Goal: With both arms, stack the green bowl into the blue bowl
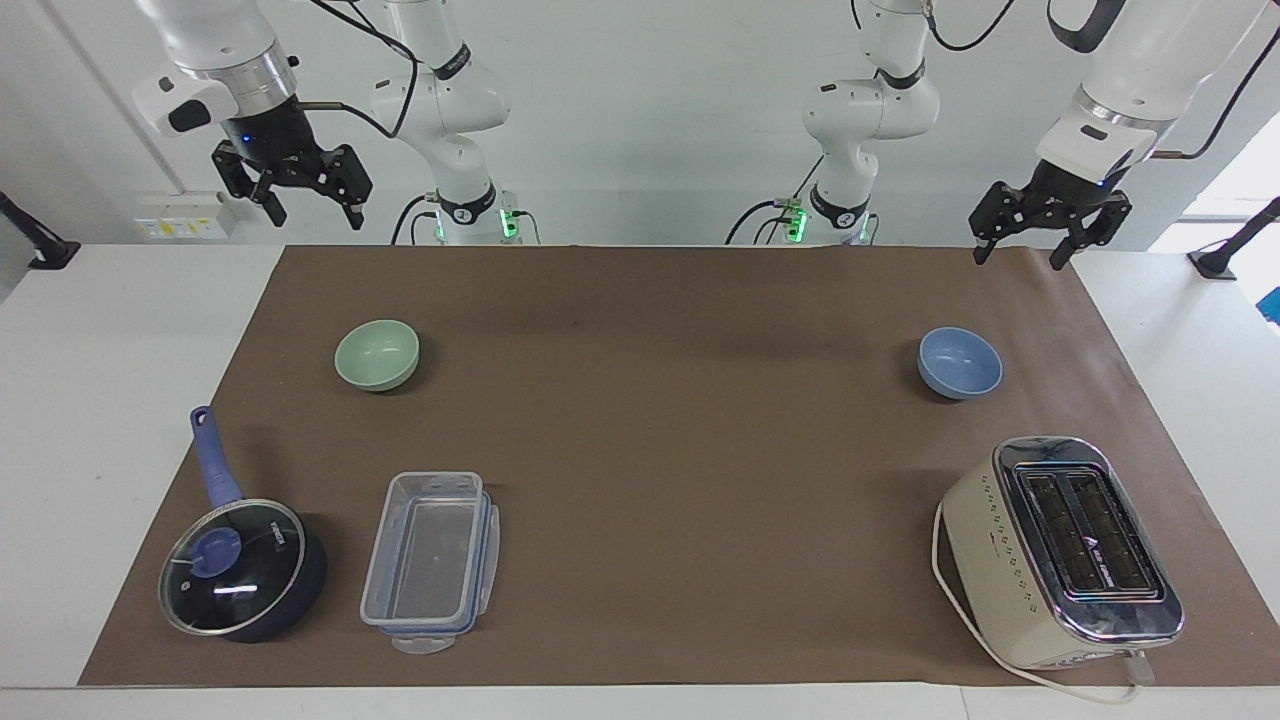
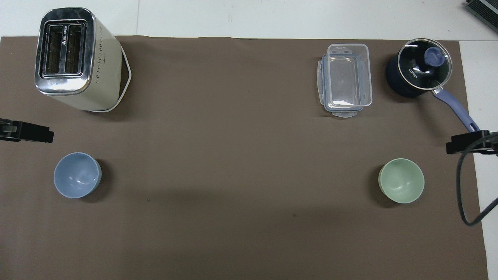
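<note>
The green bowl (image 1: 377, 354) sits toward the right arm's end of the brown mat (image 1: 660, 450), the blue bowl (image 1: 960, 362) toward the left arm's end, well apart. Both open grippers, left (image 1: 1025, 252) and right (image 1: 312, 207), hang raised over the mat's ends.

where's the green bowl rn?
The green bowl sits upright on the brown mat toward the right arm's end of the table, nearer to the robots than the clear container and the lidded saucepan.
</note>
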Motion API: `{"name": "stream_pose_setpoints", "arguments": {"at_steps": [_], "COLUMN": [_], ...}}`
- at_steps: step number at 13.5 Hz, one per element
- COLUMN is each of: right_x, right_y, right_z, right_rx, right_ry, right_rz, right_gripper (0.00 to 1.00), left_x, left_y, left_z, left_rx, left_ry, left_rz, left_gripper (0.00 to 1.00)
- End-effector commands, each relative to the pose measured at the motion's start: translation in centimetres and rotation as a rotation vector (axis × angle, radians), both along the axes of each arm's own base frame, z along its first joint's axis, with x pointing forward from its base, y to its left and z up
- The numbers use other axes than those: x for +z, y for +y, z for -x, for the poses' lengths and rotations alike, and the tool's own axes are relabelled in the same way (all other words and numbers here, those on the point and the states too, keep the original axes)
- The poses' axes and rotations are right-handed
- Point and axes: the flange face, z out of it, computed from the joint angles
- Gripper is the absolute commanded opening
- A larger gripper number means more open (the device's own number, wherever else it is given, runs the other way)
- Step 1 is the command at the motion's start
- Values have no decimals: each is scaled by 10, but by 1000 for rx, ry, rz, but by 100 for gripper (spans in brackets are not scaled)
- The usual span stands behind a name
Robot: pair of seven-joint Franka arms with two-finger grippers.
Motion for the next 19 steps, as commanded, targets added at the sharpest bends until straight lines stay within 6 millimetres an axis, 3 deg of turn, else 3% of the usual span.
{"name": "stream_pose_setpoints", "arguments": {"at_steps": [1,19], "right_x": [0,0], "right_y": [-3,-3], "right_z": [7,7], "right_rx": [4,4], "right_ry": [-1,-1], "right_rz": [-2,-2], "right_gripper": [100,100], "left_x": [3,7], "left_y": [1,2], "left_z": [7,6], "left_rx": [11,-1], "left_ry": [27,12], "left_rz": [-13,-10], "left_gripper": [100,100]}}
